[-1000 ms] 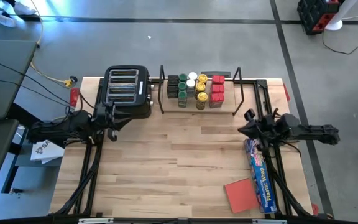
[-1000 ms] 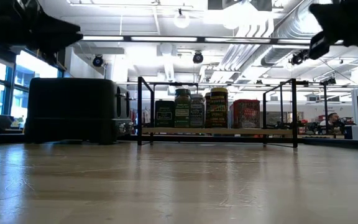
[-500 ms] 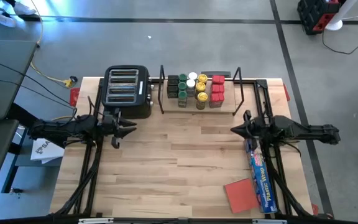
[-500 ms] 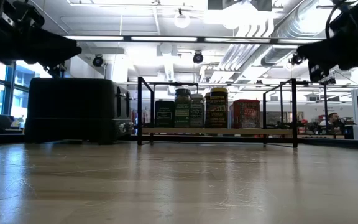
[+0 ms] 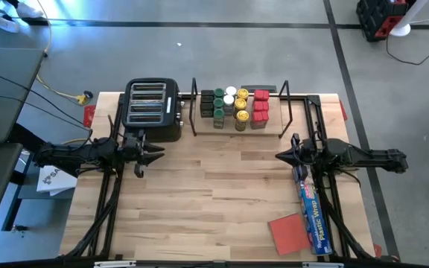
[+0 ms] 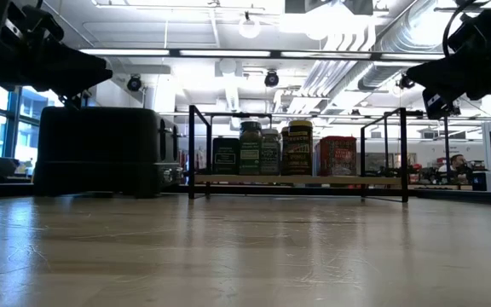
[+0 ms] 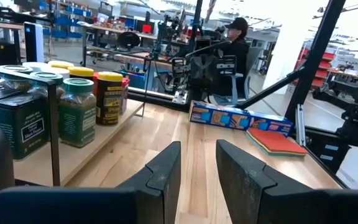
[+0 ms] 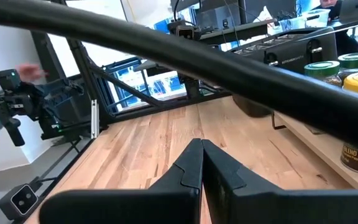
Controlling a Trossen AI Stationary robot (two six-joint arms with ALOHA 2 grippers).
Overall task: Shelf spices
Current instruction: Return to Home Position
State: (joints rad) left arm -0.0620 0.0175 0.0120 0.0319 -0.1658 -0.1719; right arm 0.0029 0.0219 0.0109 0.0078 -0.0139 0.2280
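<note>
The spices (image 5: 234,109) stand in rows on the shelf (image 5: 274,128), a black rod rack with a wooden board at the table's far edge; the low view shows the spices (image 6: 271,149) on its board (image 6: 382,180). They are round jars with green, yellow and white lids, dark square tins and red square ones. My left gripper (image 5: 155,155) hovers in front of the toaster, open, as the left wrist view (image 7: 197,146) shows. My right gripper (image 5: 278,156) hovers near the shelf's right end, shut (image 8: 201,144). Both point toward the table's middle, above the tabletop.
A black slotted toaster (image 5: 152,110) stands left of the shelf. A long blue plastic-wrap box (image 5: 311,208) and a flat red square pad (image 5: 289,232) lie near the right near corner. Bare wood lies between the arms. A person sits in the room beyond (image 7: 235,37).
Both grippers have come down a little and swung toward the table's middle, the left one rightward from beside the toaster, the right one leftward from by the shelf's end. Over the last half second they have hardly moved. The spices have stayed put.
</note>
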